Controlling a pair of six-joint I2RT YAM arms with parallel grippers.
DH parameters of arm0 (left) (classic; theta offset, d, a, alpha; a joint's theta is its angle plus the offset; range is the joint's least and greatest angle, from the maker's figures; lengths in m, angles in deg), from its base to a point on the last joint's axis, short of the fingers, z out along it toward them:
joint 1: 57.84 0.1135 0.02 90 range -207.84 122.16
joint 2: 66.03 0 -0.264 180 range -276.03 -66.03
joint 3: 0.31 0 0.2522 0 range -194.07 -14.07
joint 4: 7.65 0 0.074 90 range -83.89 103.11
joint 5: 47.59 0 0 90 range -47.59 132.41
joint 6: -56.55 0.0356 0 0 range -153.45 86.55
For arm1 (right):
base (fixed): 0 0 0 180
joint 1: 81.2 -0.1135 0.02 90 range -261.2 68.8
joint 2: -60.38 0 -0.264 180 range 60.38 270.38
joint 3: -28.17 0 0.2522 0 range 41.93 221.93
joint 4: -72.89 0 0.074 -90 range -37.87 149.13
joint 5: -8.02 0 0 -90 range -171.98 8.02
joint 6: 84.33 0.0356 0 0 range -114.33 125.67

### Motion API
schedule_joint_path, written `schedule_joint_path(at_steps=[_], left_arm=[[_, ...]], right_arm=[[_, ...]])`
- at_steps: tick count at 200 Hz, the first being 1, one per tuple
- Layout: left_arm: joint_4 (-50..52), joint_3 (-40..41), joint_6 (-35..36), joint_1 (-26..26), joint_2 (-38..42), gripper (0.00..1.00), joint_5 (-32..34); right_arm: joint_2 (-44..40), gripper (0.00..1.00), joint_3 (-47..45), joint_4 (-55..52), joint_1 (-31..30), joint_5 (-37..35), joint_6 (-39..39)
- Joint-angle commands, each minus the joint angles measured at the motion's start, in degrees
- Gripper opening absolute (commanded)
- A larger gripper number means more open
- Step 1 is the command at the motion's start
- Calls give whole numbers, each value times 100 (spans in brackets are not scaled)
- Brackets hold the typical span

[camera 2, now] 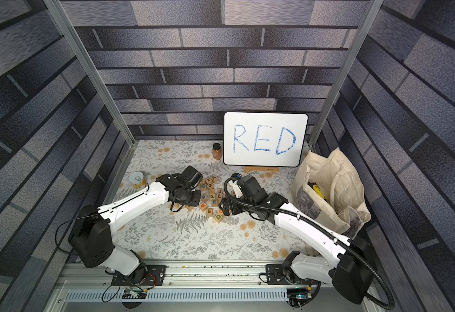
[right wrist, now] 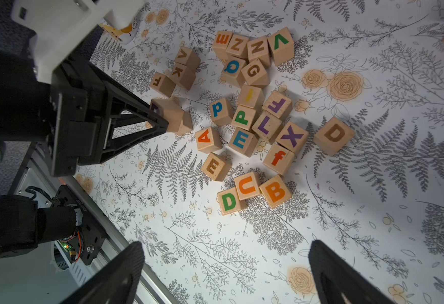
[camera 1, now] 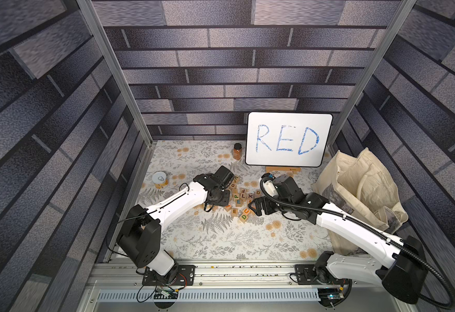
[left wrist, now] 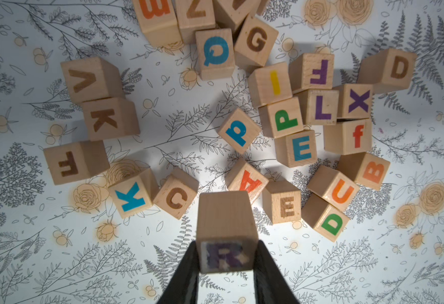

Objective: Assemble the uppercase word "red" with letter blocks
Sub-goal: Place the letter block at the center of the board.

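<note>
Your left gripper (left wrist: 227, 260) is clamped on the R block (left wrist: 226, 218), with one black finger pressed to each side. The dark-purple R faces the wrist camera and looks blurred there. Taking 12 o'clock as the back wall in both top views, that gripper sits at about 8 o'clock on the edge of the pile of letter blocks (camera 1: 243, 195). The R block clears the tablecloth (camera 1: 221, 243).

Your right gripper (right wrist: 226, 244) has its fingers spread wide apart with nothing between them. It hovers at about 4 o'clock of the pile.

The blue E block (left wrist: 298, 148) lies letter-up inside the pile, touching the green P block (left wrist: 281, 119) at its 12 o'clock. The green D block (left wrist: 328, 221) lies letter-up on the pile's 6 o'clock edge, touching the orange U block (left wrist: 335, 190) at its 1 o'clock.

The white board (camera 1: 288, 118) with RED written in blue stands in a wooden base at 1 o'clock of the pile, and a tote bag (camera 1: 361, 183) slumps at 3 o'clock
</note>
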Motion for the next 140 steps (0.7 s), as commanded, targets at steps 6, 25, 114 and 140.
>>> schedule_joint_path(at_steps=[6, 25, 114, 140], left_arm=[[-18, 297, -357, -192, 351, 17, 279], [-55, 515, -519, -294, 519, 17, 329], [-253, 1427, -1180, -562, 1051, 17, 358], [-285, 1629, -1286, -633, 1119, 17, 351]], right_arm=[[-230, 100, -166, 48, -238, -284, 205], [-314, 100, -240, 31, -396, -396, 264], [-309, 100, -437, 88, -1286, -873, 590], [-242, 100, -454, 126, -1493, -1004, 681]])
